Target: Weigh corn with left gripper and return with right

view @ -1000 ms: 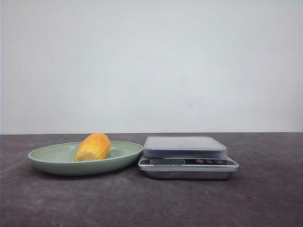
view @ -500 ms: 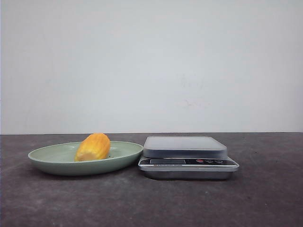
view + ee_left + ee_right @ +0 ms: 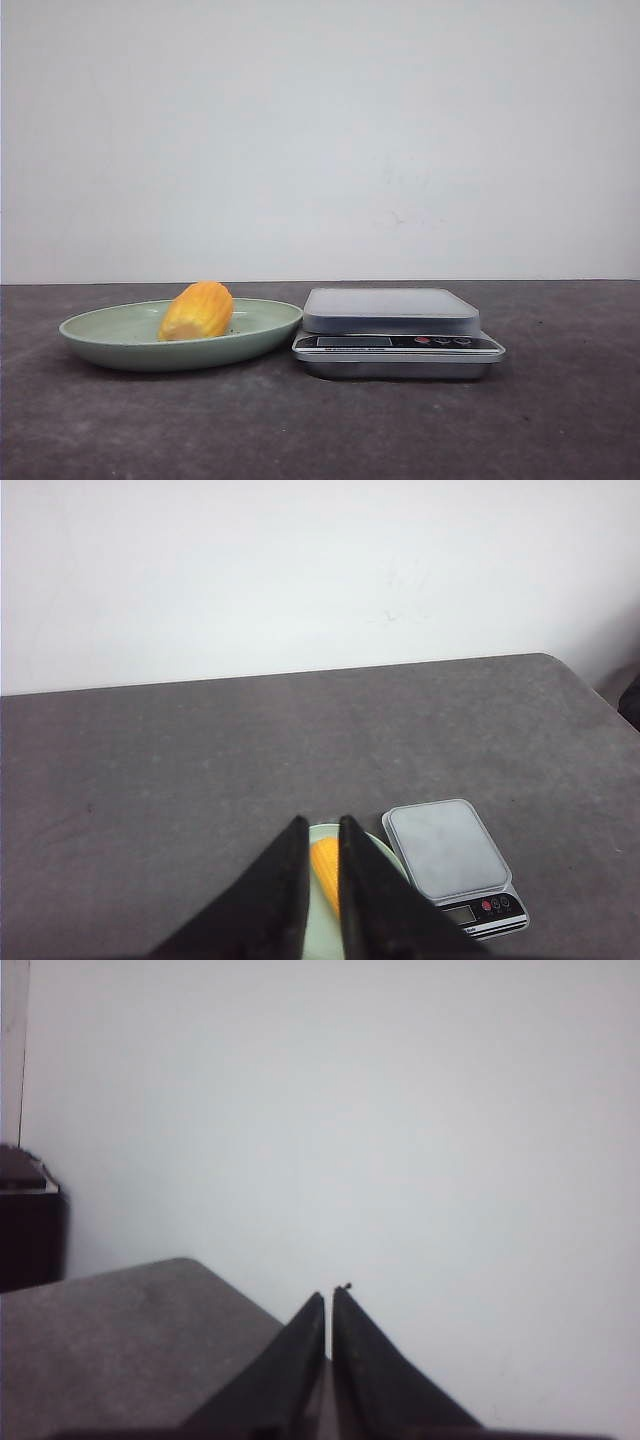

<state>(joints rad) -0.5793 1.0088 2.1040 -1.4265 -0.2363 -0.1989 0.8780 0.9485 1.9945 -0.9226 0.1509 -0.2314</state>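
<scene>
The corn [image 3: 197,311], a stubby yellow-orange cob piece, lies on a pale green plate [image 3: 110,340] at the left of the table. A silver kitchen scale [image 3: 390,310] stands just right of the plate, its platform bare. Neither gripper shows in the front view. In the left wrist view my left gripper [image 3: 322,820] hangs high above the plate [image 3: 375,842], its black fingers a narrow gap apart and empty, with the corn [image 3: 325,870] seen between them and the scale [image 3: 445,850] beside it. My right gripper [image 3: 329,1293] is shut and empty, facing the white wall.
The dark grey table [image 3: 320,430] runs back to a white wall [image 3: 320,130]. In the right wrist view a table corner [image 3: 120,1330] and a dark object [image 3: 25,1220] at the edge show.
</scene>
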